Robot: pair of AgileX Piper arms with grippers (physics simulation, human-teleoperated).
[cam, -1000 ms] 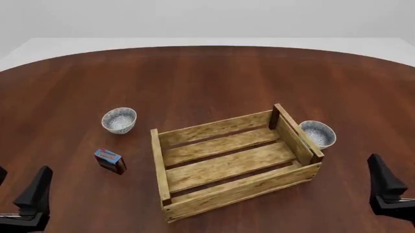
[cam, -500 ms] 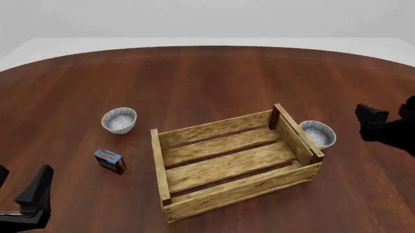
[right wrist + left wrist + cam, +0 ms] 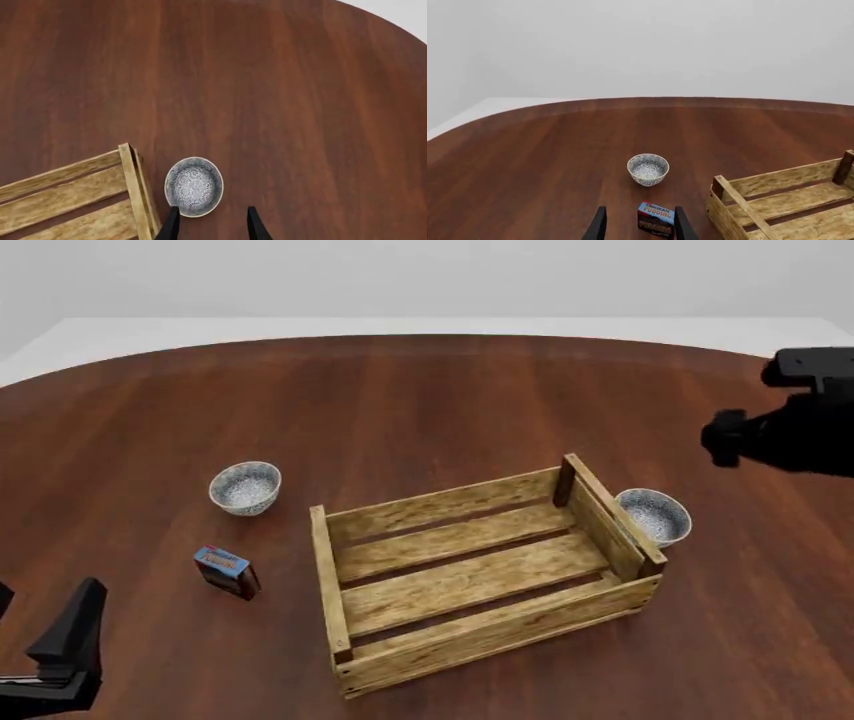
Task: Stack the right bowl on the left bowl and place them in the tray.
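The left bowl (image 3: 246,487), white with a blue-grey lacy pattern, stands on the table left of the tray (image 3: 461,640); it also shows in the left wrist view (image 3: 648,169). Its twin, the right bowl (image 3: 653,515), stands against the outside of the tray's right end; it also shows in the right wrist view (image 3: 193,186). The tray, a wooden slat crate, holds nothing. My left gripper (image 3: 47,628) is open and empty, low at the near left. My right gripper (image 3: 731,438) is open and empty, high over the table and looking down on the right bowl, its fingertips (image 3: 175,215) clear above it.
A small blue pudding box (image 3: 226,572) stands near the left bowl, on the near side; in the left wrist view the box (image 3: 656,218) lies just ahead of my open fingers (image 3: 598,227). The tray's end wall (image 3: 137,190) runs right beside the right bowl.
My right arm has risen from the near right corner and swung forward to a high spot above the right bowl. The left arm, bowls, tray and box have not moved.
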